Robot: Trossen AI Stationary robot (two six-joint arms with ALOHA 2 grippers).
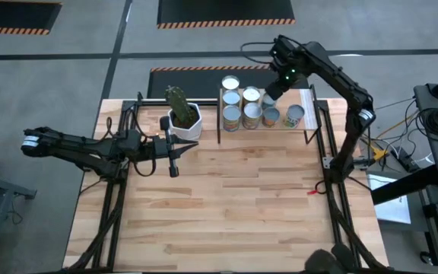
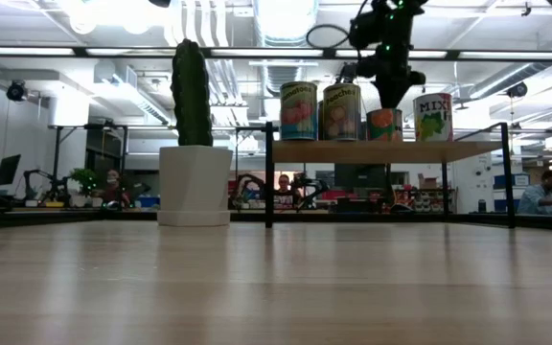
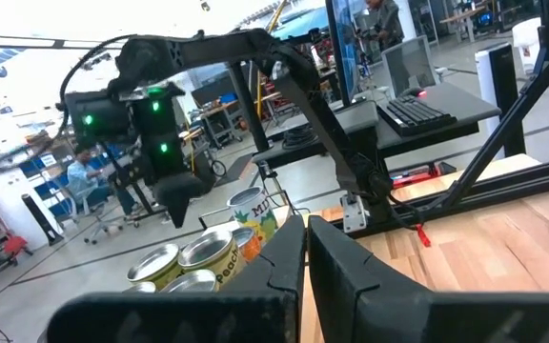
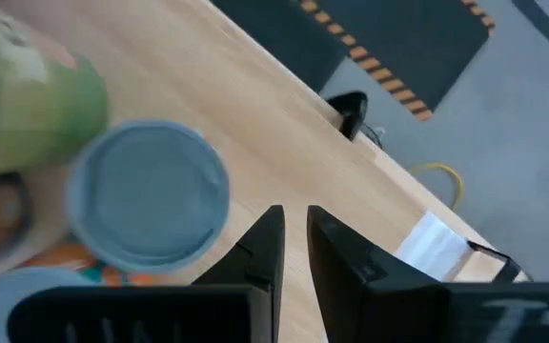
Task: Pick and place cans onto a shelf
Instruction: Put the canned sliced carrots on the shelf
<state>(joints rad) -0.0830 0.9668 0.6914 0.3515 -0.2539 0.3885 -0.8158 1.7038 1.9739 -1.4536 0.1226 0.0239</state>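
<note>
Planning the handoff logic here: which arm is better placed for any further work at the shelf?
Right. The right gripper hovers directly over the cans on the shelf, while the left gripper sits out over the tabletop near the cactus pot.

one can (image 1: 269, 100) under right pincer (image 1: 274, 90)

Potted cactus (image 1: 180, 112) on wooden table (image 1: 226, 205)

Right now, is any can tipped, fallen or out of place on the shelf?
Nothing stands out. The cans stand upright together on the shelf, none tipped or fallen. The right gripper hovers just above them, shut and empty. The cactus pot stands upright beside the shelf.
</note>
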